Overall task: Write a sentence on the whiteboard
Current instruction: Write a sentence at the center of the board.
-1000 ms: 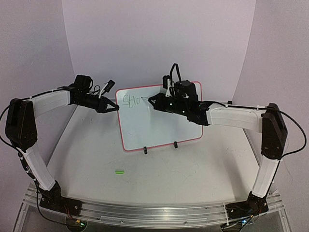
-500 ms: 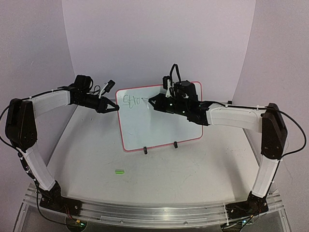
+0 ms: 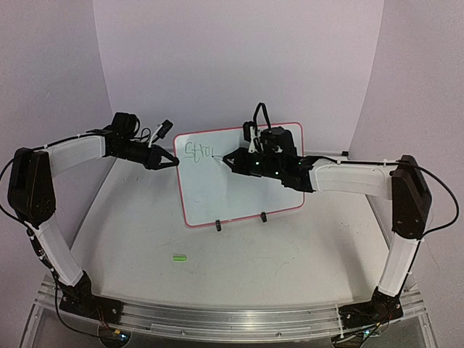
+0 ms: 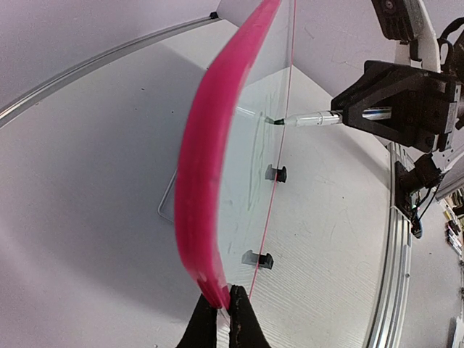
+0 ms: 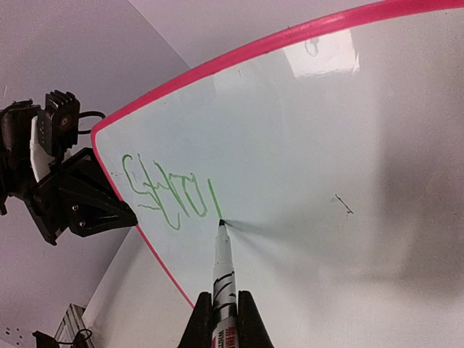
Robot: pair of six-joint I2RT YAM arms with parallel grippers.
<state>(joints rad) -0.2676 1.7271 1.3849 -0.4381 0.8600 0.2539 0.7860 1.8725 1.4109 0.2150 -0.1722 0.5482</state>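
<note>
Same build on both sides: left arm (image 3: 72, 154) and right arm (image 3: 351, 178) wear white shells on the long links; chunky black elbow joints (image 3: 30, 185); thin black cable (image 3: 362, 162) along the shell; cable loop (image 3: 259, 109) over the right wrist; green lights (image 3: 258, 161) glowing on black housing; left gripper (image 3: 175, 162) all black, wedge-nosed.

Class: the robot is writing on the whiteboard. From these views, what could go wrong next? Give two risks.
1. The left claw pinches only the pink frame edge of the whiteboard, which stands on two clip feet; a push from the marker might twist or tip it.
2. The right claw holds the marker by its rear end; pressure at the tip could tilt it and spoil the green writing.
</note>
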